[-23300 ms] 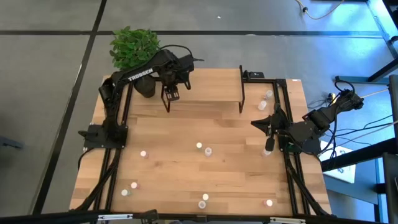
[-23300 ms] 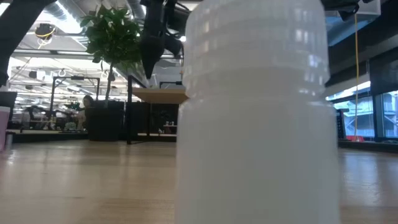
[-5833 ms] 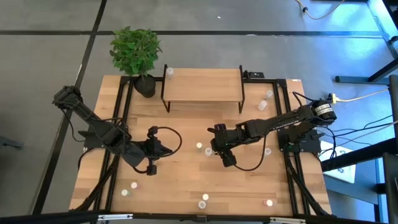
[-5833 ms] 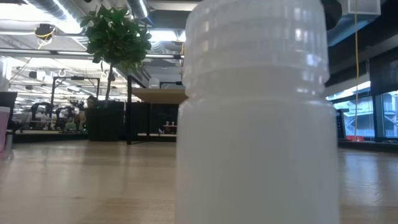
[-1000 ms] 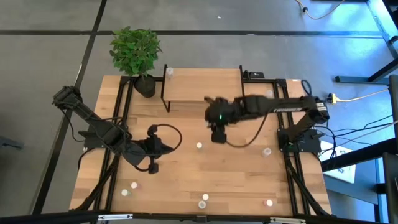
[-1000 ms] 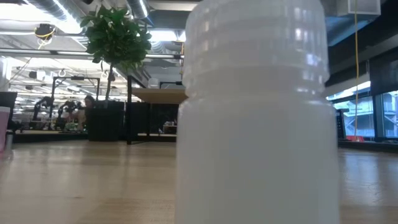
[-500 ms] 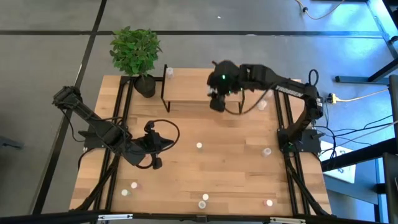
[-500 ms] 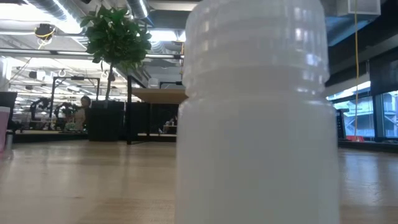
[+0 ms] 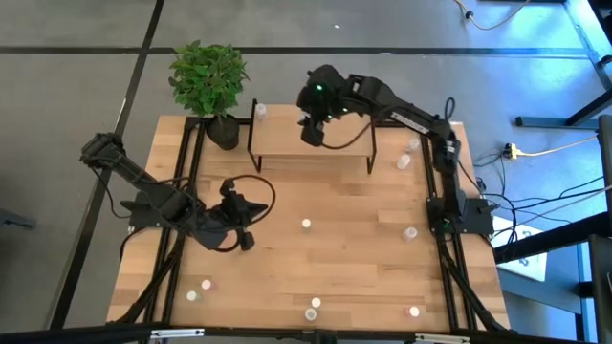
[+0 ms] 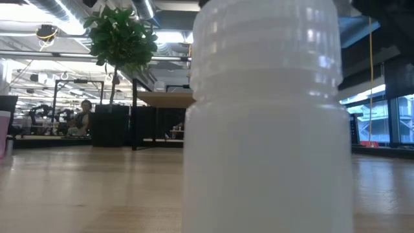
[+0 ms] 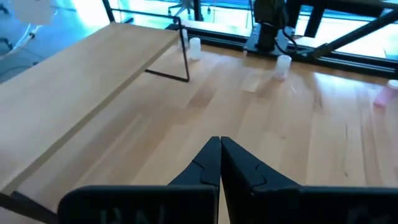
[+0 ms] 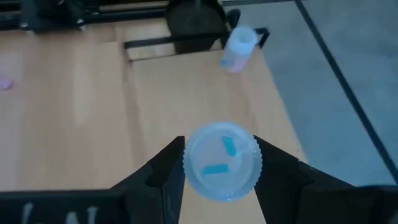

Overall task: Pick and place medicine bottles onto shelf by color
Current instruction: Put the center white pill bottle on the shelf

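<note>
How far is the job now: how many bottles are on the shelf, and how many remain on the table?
One bottle already stands at the shelf's left end. The right gripper holds a white-capped bottle above the shelf. The left gripper is shut and empty over the table. About eight bottles remain there, such as one at the middle.

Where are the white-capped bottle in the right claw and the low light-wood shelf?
white-capped bottle [image 12: 222,161], right wrist view, on its round cap.
low light-wood shelf [image 9: 277,139], high view, on its bare board.
</note>
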Robot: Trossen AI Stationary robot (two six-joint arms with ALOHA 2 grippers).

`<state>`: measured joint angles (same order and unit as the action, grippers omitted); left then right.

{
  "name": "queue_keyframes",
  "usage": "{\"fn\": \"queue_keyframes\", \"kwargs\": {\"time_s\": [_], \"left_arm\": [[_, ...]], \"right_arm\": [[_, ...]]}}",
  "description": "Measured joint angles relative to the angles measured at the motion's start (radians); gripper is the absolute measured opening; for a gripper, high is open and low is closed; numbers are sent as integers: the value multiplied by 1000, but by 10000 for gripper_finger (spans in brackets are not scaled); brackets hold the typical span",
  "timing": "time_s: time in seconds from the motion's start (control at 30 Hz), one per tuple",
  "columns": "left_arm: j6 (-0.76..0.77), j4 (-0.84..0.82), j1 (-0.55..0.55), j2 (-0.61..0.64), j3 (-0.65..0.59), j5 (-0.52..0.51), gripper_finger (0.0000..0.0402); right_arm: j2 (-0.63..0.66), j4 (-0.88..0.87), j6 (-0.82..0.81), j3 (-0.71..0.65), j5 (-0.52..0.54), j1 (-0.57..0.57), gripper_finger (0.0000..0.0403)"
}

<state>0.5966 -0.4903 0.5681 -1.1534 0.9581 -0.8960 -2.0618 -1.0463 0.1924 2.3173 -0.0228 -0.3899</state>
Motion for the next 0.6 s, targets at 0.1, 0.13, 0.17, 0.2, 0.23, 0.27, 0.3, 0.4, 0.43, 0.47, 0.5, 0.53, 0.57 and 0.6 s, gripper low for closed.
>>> {"fn": "queue_keyframes", "kwargs": {"time_s": [0.1,0.13,0.17,0.2,0.23,0.27,0.3,0.4,0.43,0.47,0.5,0.53,0.57,0.6], "left_arm": [[29,-8,-9,0,0,-2,0],[31,-9,-11,0,0,-7,0],[32,-10,-14,0,0,-16,0],[31,-12,-14,0,0,-36,0],[31,-14,-14,0,0,-61,0],[31,-19,-14,0,0,-91,0],[31,-25,-14,0,0,-123,0],[31,-40,-14,0,0,-208,0],[31,-46,-14,0,0,-224,0],[31,-49,-14,0,0,-232,0],[31,-51,-14,0,0,-235,0],[31,-51,-14,0,0,-236,0],[32,-52,-14,0,0,-236,0],[32,-51,-14,0,0,-236,0]], "right_arm": [[-54,18,35,36,2,-25,158],[-59,43,50,23,-2,-36,158],[-71,46,63,19,-6,-45,158],[-83,47,75,19,-12,-53,158],[-95,45,82,19,-25,-64,158],[-109,41,91,19,-36,-72,158],[-122,41,103,19,-43,-79,158],[-150,50,138,19,-59,-97,158],[-157,60,149,19,-65,-102,158],[-163,66,158,19,-76,-106,158],[-169,71,170,19,-87,-110,158],[-176,76,187,19,-97,-113,158],[-181,80,204,19,-106,-117,158],[-187,87,208,19,-109,-119,158]]}}
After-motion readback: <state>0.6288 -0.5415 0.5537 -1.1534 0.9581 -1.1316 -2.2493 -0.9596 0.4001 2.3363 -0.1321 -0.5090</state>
